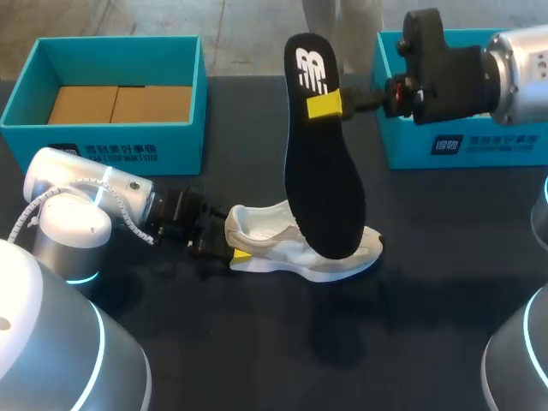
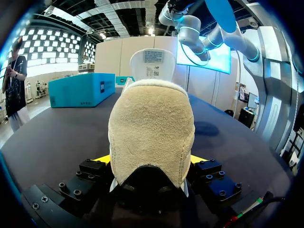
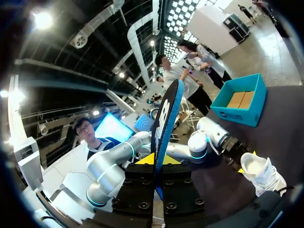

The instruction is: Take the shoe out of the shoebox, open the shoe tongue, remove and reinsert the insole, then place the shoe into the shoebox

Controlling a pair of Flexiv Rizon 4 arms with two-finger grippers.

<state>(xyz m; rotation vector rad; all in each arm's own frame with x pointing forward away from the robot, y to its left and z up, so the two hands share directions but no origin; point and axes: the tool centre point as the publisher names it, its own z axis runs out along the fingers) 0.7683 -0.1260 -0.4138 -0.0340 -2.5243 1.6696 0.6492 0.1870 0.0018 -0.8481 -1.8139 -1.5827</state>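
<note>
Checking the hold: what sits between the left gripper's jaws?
The shoe, heel first, touched on both sides by the left gripper; the left wrist view shows it best.

White logo on the insole [image 1: 324,145] in my right fingers [image 1: 325,106]; unreadable labels on ten-o'clock box [image 1: 128,141] and two-o'clock box [image 1: 505,147].

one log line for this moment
left gripper: shut on shoe heel, on table | right gripper: shut on insole, upright, out of shoe
</note>
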